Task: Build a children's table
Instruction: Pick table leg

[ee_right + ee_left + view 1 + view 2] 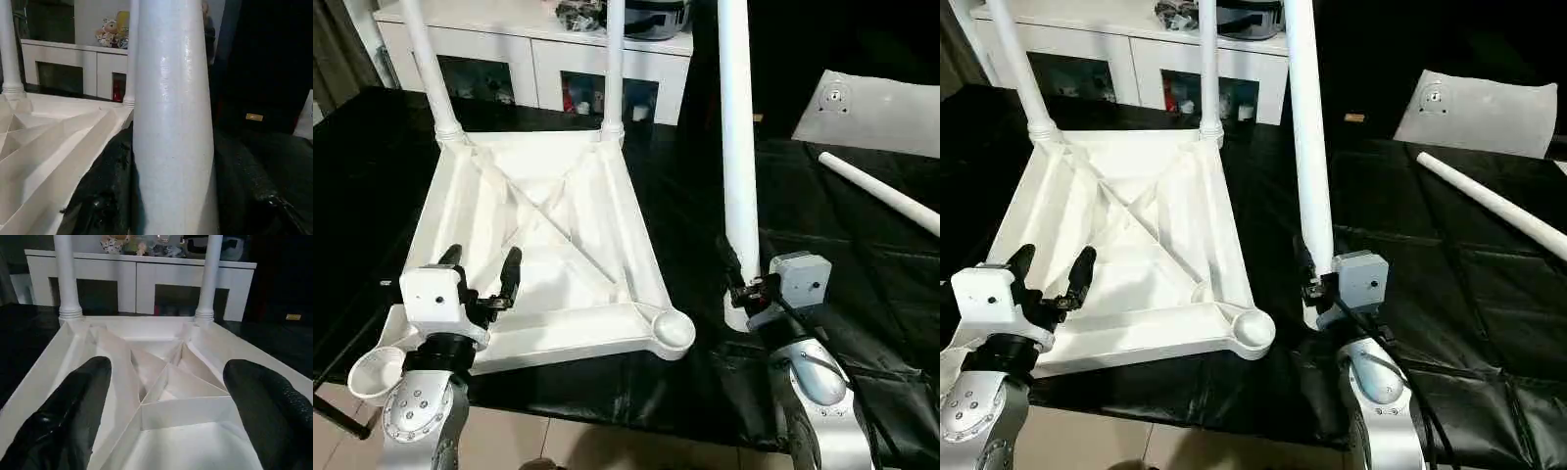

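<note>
The children's table's white tabletop (636,235) lies upside down on the black-covered table, ribs up. Two white legs (429,59) (614,59) stand in its far corner sockets. My right gripper (736,284) is shut on a third leg (738,147), held upright with its thick end on the black cloth just right of the bare near-right socket (674,328). The right wrist view has this leg (171,122) between my black fingers (105,191). My left gripper (481,257) stands open over the tabletop's near-left part, nothing between its fingers (73,411). A fourth leg (881,193) lies at the right.
A white chair back stands behind the far right of the table. A white cabinet (538,49) with clutter on top stands behind the table. The near-left socket (377,372) hangs over the table's front edge, above the floor.
</note>
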